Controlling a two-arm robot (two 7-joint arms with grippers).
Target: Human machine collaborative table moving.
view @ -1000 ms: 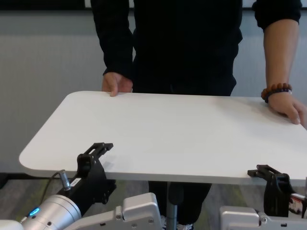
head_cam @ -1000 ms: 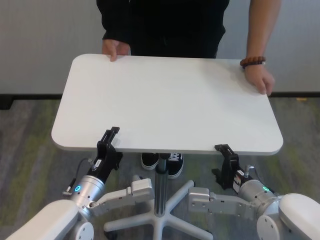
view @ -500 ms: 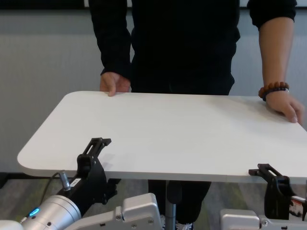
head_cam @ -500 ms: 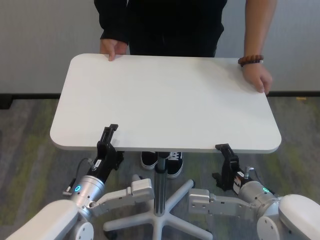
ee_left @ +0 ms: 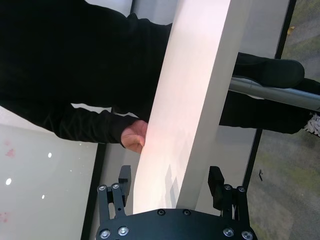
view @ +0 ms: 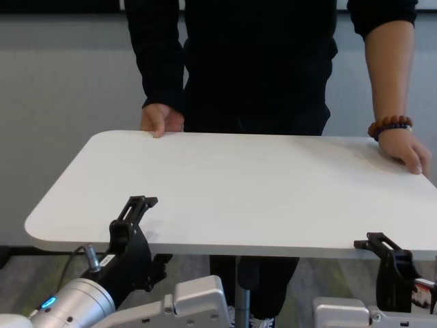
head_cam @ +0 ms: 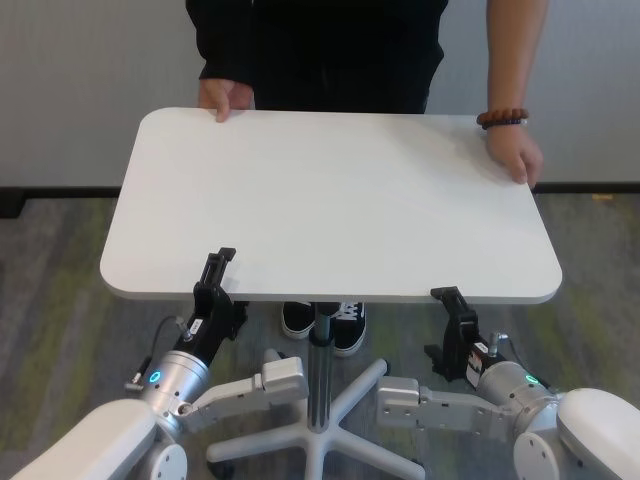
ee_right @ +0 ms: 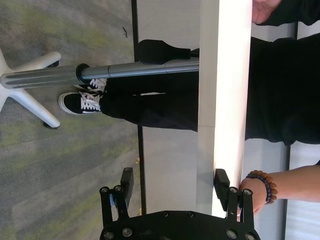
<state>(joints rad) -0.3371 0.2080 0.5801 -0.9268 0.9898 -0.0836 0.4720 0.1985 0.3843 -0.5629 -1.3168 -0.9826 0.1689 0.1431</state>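
We are standing with left gripper (head_cam: 214, 285) and right gripper (head_cam: 452, 312) straddling the table (head_cam: 330, 200) near edge, jaws spread, clamping nothing. Beyond, the human (head_cam: 320, 45) is resting both hands on the far edge. We judge the release step underway; withdrawing comes next. His head is cut off.

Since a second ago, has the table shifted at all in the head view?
Yes. The table slid slightly toward the robot's left: its near right corner sat farther right before, judged against the dark baseboard strip along the wall.

Grey-green carpet floor (head_cam: 50, 290); pale wall (head_cam: 90, 80) behind, dark baseboard (head_cam: 60, 192).
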